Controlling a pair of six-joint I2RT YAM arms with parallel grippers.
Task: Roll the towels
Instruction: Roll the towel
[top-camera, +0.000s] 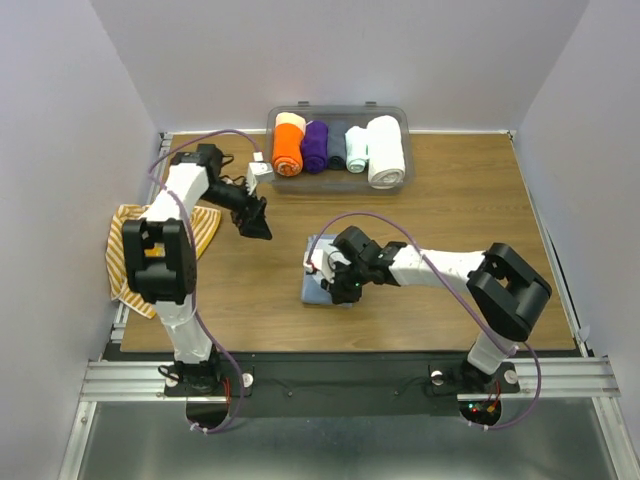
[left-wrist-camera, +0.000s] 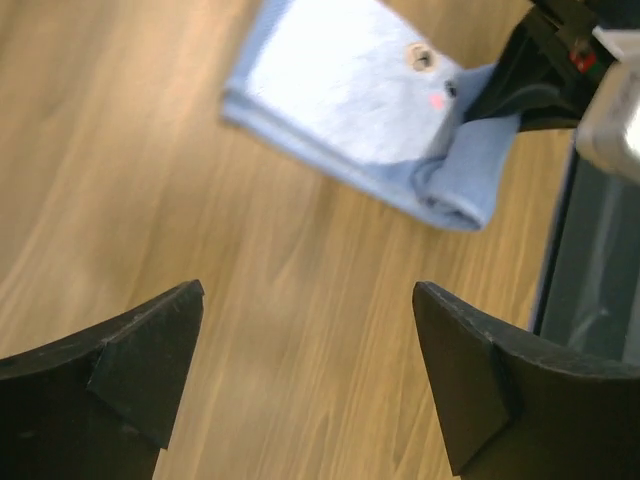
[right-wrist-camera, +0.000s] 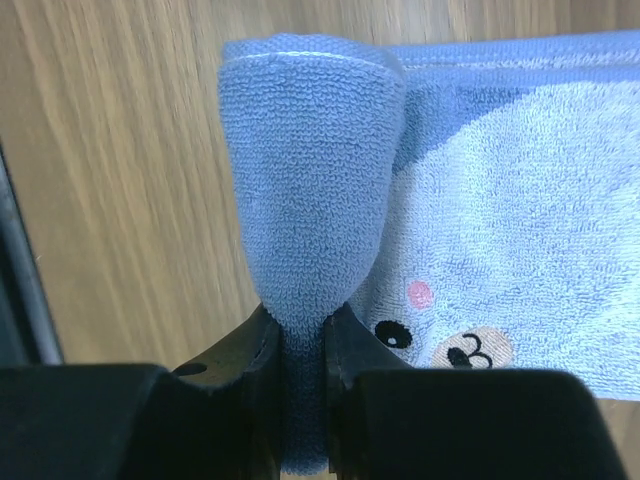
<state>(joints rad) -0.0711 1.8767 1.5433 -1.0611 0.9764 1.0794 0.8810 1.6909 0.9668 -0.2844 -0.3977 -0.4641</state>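
The pale blue towel (top-camera: 316, 290) lies folded on the wooden table near the middle; it carries a bear face (right-wrist-camera: 470, 345). My right gripper (top-camera: 338, 277) is shut on a raised fold of the blue towel (right-wrist-camera: 310, 180), pinched between both fingers at its near end (right-wrist-camera: 303, 370). My left gripper (top-camera: 254, 222) hovers open to the upper left of this towel, with only bare wood between its fingertips (left-wrist-camera: 310, 370); the blue towel (left-wrist-camera: 350, 100) lies ahead of it. The striped yellow-orange towel (top-camera: 207, 228) lies at the table's left edge, largely hidden under the left arm.
A clear bin (top-camera: 405, 120) at the back holds an orange roll (top-camera: 288, 145), a purple roll (top-camera: 316, 147), smaller rolls and a thick white roll (top-camera: 385, 150). White walls close in the sides and back of the table.
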